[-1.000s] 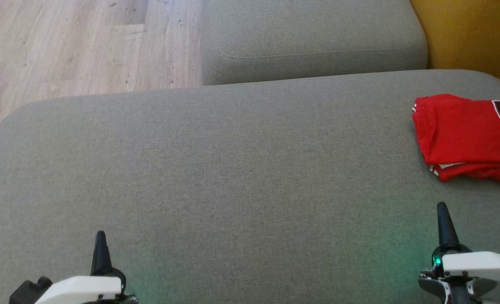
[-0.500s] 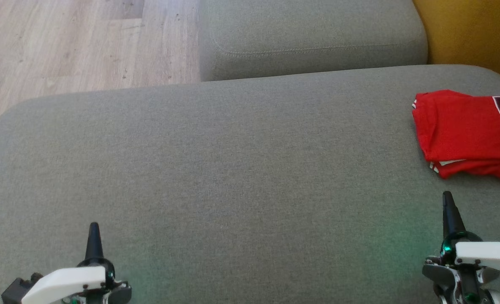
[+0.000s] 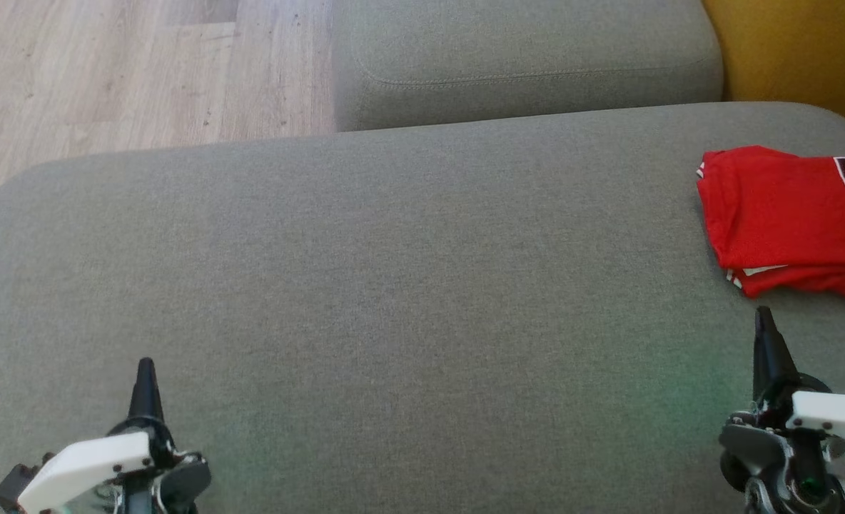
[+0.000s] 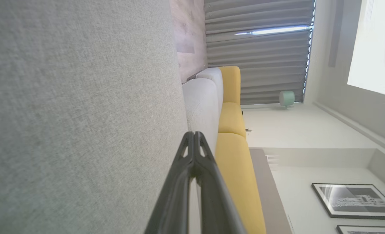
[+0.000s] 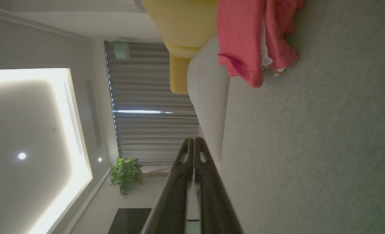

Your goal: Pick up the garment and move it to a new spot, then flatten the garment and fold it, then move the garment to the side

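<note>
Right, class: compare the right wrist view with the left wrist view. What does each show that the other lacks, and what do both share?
Right wrist, not left: the red jersey lying on the sofa, a plant, a lit ceiling panel. Left wrist, not right: framed pictures, wood floor. Both: the sofa, yellow seats, a curtain, and that arm's own shut hand: the right hand, the left hand.

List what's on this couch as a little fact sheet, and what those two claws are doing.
surface: grey couch cushion
garment: red shirt, folded, lying at the cushion's right side, dark number on top
left arm: left claw shut, empty, over the cushion
right arm: right claw shut, empty, pointing toward the shirt, not gripping it
beyond: wooden floor, yellow cushion
</note>
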You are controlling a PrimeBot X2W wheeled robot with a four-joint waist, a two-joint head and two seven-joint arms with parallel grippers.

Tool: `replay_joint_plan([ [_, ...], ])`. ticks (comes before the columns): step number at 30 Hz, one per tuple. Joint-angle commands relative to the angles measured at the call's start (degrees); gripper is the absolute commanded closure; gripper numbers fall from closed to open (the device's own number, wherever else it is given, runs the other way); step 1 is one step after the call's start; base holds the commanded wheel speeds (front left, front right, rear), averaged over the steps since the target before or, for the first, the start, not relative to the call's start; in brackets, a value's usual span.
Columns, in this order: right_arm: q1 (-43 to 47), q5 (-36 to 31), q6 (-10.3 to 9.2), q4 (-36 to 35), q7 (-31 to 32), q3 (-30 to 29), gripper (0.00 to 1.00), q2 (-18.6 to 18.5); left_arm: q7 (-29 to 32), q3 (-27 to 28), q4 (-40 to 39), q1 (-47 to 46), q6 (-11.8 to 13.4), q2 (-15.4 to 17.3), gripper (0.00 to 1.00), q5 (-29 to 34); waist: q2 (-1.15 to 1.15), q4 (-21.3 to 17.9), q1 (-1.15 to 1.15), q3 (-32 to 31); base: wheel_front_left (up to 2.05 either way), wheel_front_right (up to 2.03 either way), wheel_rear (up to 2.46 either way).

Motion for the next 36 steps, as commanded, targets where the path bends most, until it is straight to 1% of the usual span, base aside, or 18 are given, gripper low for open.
replay_joint_plan([
  [1,-3.51,2.56,0.22,-1.68,0.98,0.61,1.0,-1.01,0.63,2.58,-1.39,-3.75,-1.03,0.61,1.0,-2.36,0.0,-0.04,0.0,0.12,0.0,0.0,0.0],
  [5,-3.98,4.29,0.22,-1.58,1.44,0.33,1.0,-0.99,1.09,3.03,-1.24,-4.23,-1.34,0.58,1.0,-4.14,0.0,-0.09,0.0,0.26,0.0,0.0,0.0],
  [36,-4.03,3.78,0.22,-1.54,1.93,-0.28,1.0,-0.56,1.69,3.77,-1.2,-4.28,-1.34,0.04,1.0,-3.52,0.0,-0.09,0.0,0.25,0.0,0.0,0.0],
])
